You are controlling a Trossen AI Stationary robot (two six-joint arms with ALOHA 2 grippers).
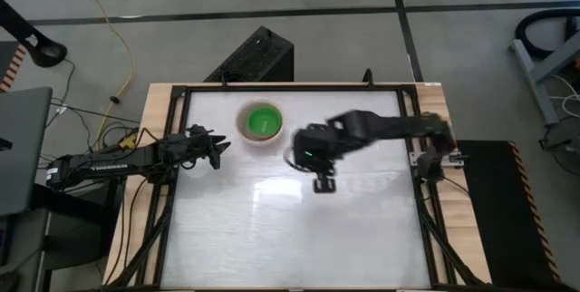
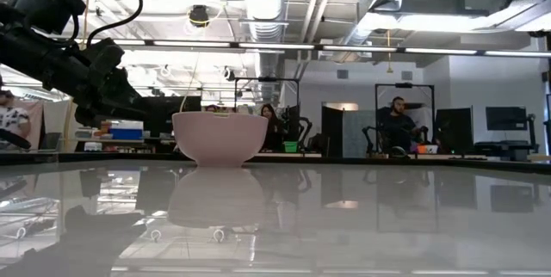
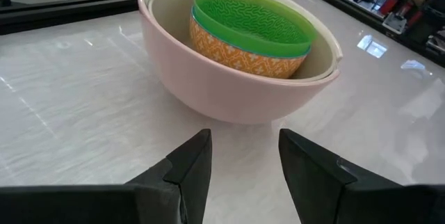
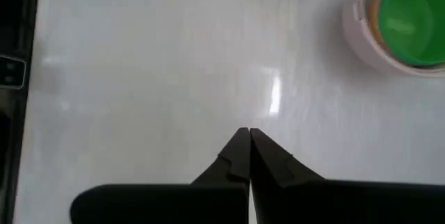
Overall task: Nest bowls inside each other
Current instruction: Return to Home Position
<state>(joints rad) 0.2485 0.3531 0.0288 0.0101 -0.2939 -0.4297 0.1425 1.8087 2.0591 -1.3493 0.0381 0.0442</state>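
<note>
The bowls stand nested in one stack toward the table's far side, left of its middle. The pale pink bowl (image 1: 261,121) (image 3: 208,85) rests on the tabletop by its base. Inside it sits a grey-beige bowl (image 3: 321,56), then a bowl with an orange patterned outside and a light blue rim (image 3: 236,56), and innermost the green bowl (image 3: 250,17). My left gripper (image 1: 220,151) (image 3: 243,161) is open and low at the stack's left, pointing at it and apart from it. My right gripper (image 1: 323,183) (image 4: 249,147) is shut and holds nothing, raised over the table to the right and nearer side of the stack.
A dark frame (image 1: 419,160) runs round the white tabletop. A black box (image 1: 254,56) stands beyond the far edge. In the low view the stack (image 2: 219,138) stands alone on the glossy top. Bare tabletop (image 1: 290,238) spreads over the near half.
</note>
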